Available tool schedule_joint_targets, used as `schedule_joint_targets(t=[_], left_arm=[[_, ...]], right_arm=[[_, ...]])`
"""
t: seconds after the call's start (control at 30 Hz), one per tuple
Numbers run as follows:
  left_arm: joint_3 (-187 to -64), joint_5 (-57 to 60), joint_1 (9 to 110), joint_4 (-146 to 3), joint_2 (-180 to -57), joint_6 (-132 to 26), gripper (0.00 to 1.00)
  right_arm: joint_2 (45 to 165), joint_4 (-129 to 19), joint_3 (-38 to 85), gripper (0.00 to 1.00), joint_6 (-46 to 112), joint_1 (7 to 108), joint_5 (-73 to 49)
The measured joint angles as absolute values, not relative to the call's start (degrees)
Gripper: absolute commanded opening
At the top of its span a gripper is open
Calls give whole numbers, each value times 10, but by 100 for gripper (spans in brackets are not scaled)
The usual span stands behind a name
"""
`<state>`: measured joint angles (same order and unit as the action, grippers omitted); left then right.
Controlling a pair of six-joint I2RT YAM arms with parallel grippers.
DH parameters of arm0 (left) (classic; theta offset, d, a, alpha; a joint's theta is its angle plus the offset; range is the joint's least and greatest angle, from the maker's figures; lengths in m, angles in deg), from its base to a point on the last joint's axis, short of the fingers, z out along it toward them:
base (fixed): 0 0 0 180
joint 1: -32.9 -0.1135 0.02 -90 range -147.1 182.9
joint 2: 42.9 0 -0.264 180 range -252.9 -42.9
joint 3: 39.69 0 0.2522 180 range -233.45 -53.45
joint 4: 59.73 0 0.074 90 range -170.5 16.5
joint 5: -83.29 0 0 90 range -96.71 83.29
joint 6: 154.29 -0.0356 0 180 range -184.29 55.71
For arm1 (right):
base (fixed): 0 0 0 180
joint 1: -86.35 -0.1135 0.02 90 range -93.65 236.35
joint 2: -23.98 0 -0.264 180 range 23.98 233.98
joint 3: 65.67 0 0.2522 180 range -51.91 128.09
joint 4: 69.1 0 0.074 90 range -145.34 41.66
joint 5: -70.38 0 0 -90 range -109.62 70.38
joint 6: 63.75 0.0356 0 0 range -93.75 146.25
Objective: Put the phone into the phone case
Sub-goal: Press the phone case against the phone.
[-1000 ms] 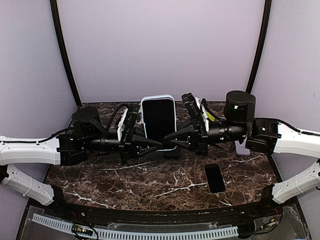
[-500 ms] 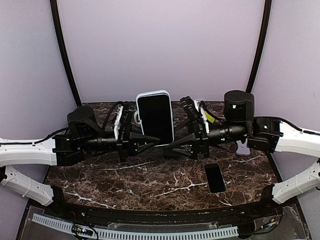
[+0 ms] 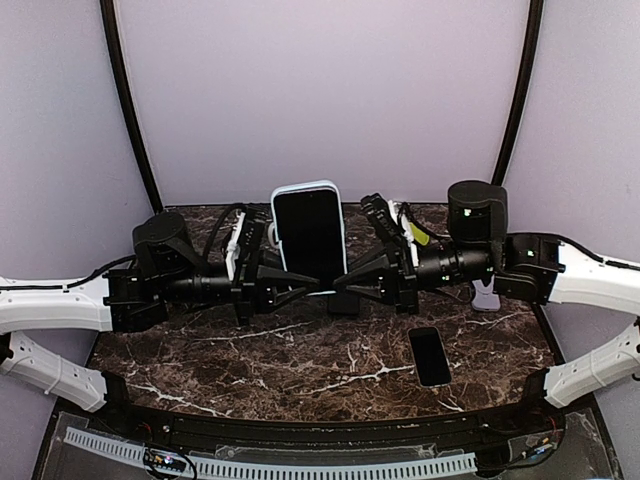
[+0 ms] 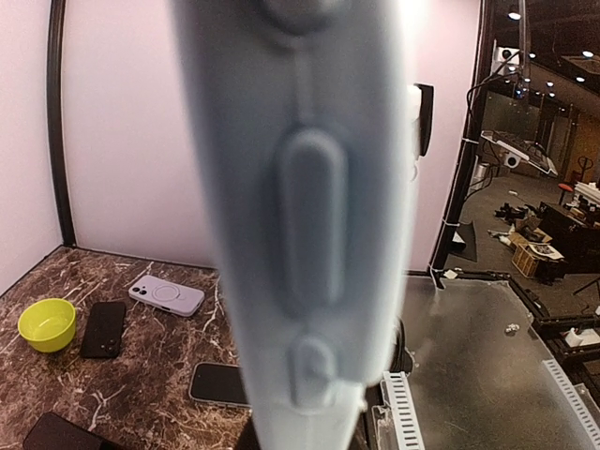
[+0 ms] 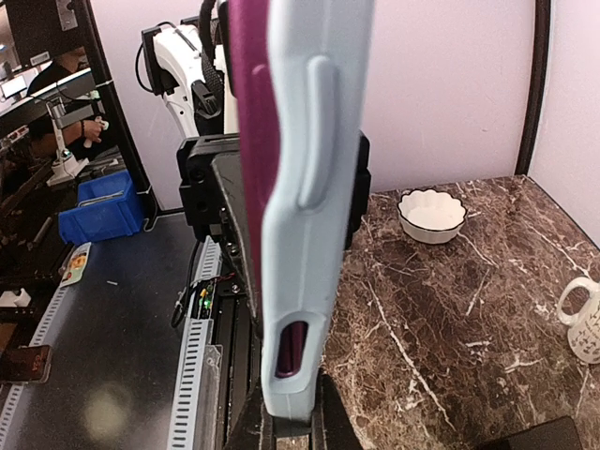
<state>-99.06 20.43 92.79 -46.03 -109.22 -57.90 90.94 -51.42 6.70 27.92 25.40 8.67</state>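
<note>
currently the phone (image 3: 310, 232) sits inside the light-blue phone case (image 4: 309, 234), held upright in the air above the middle of the table (image 3: 250, 365). left gripper (image 3: 298, 288) pinches the case's lower edge from 9 o'clock and right gripper (image 3: 342, 284) only presses against it from 3 o'clock. second phone (image 3: 430, 356) lies flat at 4 o'clock.

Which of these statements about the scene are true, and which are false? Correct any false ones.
1. The left end effector alone holds the pale blue phone case upright above the dark marble table. True.
2. No other phone is in view. False: a loose black phone lies on the table.
3. A yellow-green bowl stands on the table. True.
4. The white scalloped bowl sits inside the white mug. False: they stand apart.
</note>
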Motion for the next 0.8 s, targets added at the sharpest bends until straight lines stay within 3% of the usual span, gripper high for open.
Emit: schedule_joint_targets(t=[0.1, 0.17, 0.23, 0.57, 0.67, 0.8], left_arm=[[-991, 204, 928, -461, -1092, -579, 0], [-991, 204, 928, -462, -1092, -579, 0], [-991, 204, 928, -462, -1092, -579, 0], [-991, 193, 928, -493, -1092, -609, 0], [-991, 191, 928, -503, -1092, -614, 0], [-991, 190, 932, -511, -1092, -621, 0]], right_arm=[[910, -514, 67, 0, 277, 256, 88], [910, -514, 67, 18, 277, 256, 88], [910, -513, 67, 28, 279, 257, 88], [910, -466, 122, 49, 254, 260, 89], [910, -470, 141, 50, 246, 261, 90], [917, -481, 158, 30, 244, 261, 94]])
